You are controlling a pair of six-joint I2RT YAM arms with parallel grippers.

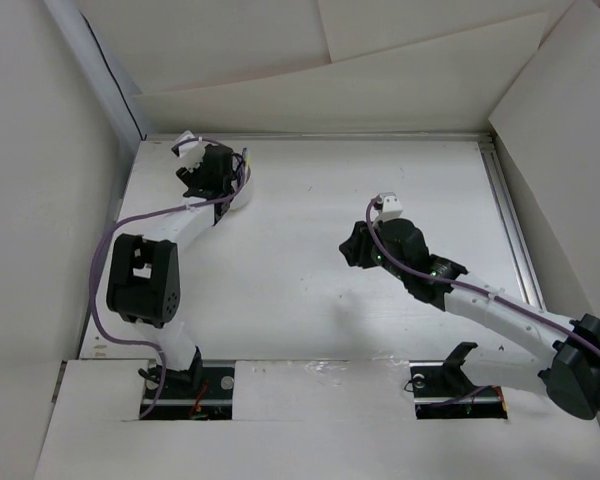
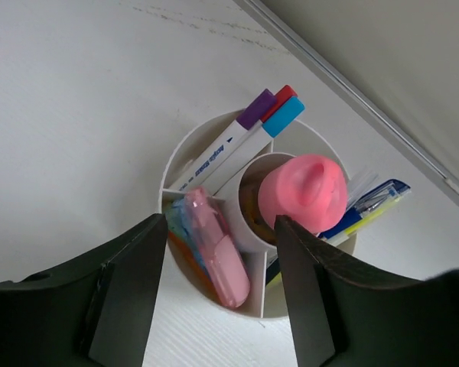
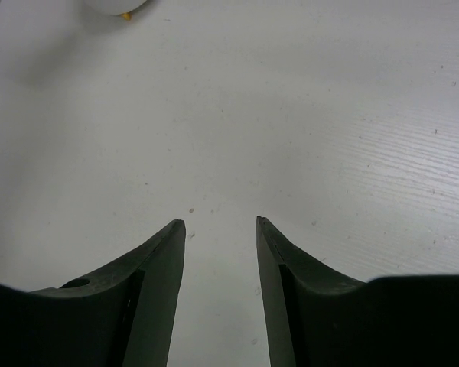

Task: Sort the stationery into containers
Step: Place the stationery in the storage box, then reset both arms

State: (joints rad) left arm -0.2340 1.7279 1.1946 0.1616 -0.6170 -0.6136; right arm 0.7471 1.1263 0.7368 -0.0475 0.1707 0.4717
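Down at the near edge, the left arm (image 1: 140, 280) and the right arm (image 1: 480, 300) rose from their bases and reached out over the white counter (image 1: 310, 210). The right one went only to the middle!

The right hand (image 3: 220, 223) hung over bare counter with its jaws a moderate gap apart and nothing between them. Its wrist view showed only scuffed white surface under the two dark fingers (image 3: 149, 298). A white rounded edge with a speck of orange (image 3: 121, 9) sat in that view's far left corner, and I could not tell what it was.

Further out, the left arm stretched to the far left corner. There the left hand (image 2: 218, 222) was spread wide and held nothing, poised above the near side of the cup (image 2: 185, 147). I could not tell whether either finger touched the rim.

And there was the stationery, inside that low round white cup by the far edge of the counter! In the near left compartment lay a pink stick (image 2: 218, 256), leaning outward over the wall, with orange and blue pieces tucked just beside it. In the round middle well stood the glue stick (image 2: 302, 191), pink cap up. The right compartment held blue and yellow pens (image 2: 379, 200), tilted out past the rim. The far compartment carried white markers (image 2: 274, 111) with purple, red and blue caps, leaning together.

Beyond the cup, a metal rail (image 2: 352, 95) ran along the counter's far edge, with a pale wall (image 2: 413, 53) behind it.
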